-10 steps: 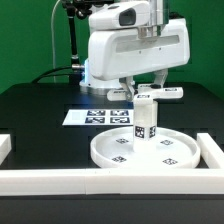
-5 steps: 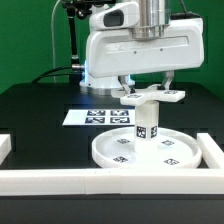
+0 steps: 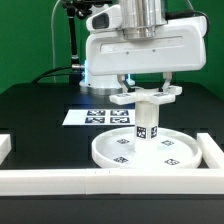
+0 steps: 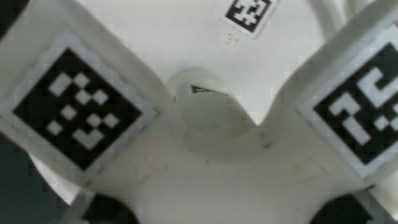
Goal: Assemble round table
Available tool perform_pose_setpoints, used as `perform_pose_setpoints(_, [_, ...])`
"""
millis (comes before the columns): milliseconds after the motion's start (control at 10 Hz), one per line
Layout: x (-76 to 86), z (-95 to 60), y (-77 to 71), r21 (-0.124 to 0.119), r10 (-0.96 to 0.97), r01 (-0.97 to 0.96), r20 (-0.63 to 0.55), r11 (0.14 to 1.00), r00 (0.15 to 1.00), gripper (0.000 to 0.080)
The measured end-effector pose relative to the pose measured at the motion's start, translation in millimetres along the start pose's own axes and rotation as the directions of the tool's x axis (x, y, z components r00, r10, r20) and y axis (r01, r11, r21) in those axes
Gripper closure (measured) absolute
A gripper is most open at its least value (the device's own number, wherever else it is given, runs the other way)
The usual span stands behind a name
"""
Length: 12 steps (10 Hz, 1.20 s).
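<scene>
Exterior view shows the round disc [image 3: 112,152] flat on the worktop [image 3: 40,112], the post [image 3: 145,122] upright on it, and the tool [image 3: 147,87] clenched on the cross-shaped foot [image 3: 123,98] atop the post, so fastening the foot seems all that remains.
</scene>
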<state>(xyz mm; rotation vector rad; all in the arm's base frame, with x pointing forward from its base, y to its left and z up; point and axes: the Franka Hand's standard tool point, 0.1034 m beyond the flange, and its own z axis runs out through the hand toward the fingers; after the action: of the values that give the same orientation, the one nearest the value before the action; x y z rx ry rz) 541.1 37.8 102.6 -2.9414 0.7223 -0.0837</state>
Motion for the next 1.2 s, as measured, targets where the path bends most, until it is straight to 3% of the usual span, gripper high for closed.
perform_pose_setpoints(400, [0.9,0.1,2.1,0.030,0.425,-0.426,0.025,0.904,0.905,0.0347])
perform_pose_setpoints(700, [1.3,0.5,1.6,0.031,0.739,-0.740,0.035,0.672,0.672,0.0347])
perform_pose_setpoints(900, [1.8,0.4,0.8,0.023,0.808,-0.809,0.040,0.588,0.588,0.0347])
perform_pose_setpoints(1200, [2.2,0.2,0.7,0.014,0.917,-0.918,0.045,0.397,0.397,0.0347])
